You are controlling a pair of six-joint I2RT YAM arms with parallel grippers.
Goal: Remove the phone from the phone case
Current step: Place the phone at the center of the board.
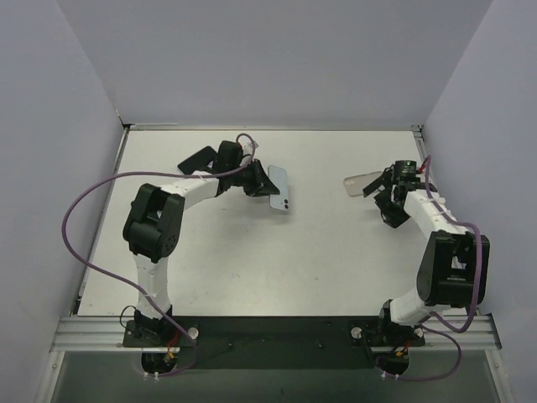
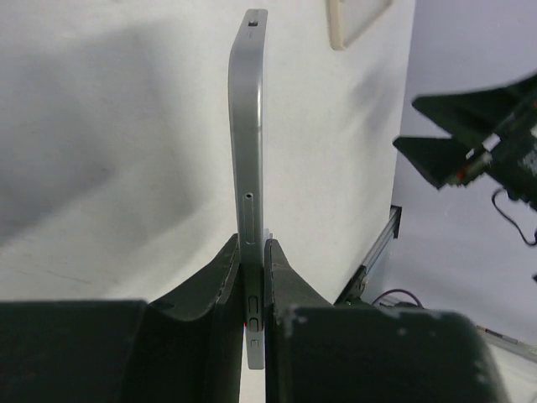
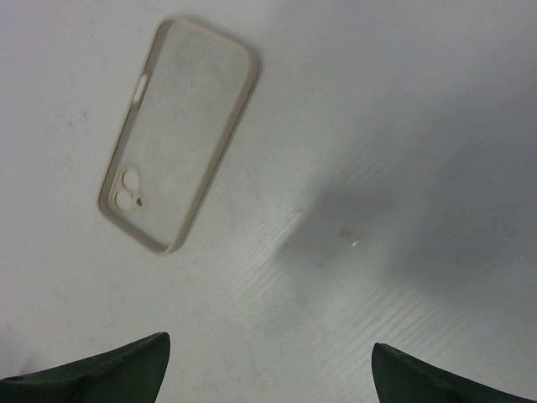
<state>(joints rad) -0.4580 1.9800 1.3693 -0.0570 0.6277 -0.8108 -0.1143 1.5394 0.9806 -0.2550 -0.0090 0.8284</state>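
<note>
Silver phone point(image 2: 249, 168) was out of its case, pinched edge-on between clamped left gripper point(image 2: 252, 252) fingers, beige-rimmed clear phone case point(image 3: 176, 134) lay apparently flat on white table point(image 3: 419, 101), right gripper point(image 3: 268, 348) hung above it, spread wide, held nothing.

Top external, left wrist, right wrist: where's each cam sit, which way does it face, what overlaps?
Top external: above and behind the bases, looking down at the white table; both arms show whole, left tool gripping the phone, right tool open near the phone case.
Left wrist: looks along its fingers, clamped on the phone seen edge-on, toward the right tool.
Right wrist: looks down on the empty phone case lying flat; only its fingertips show.
Shared: the phone case appears in all three.
</note>
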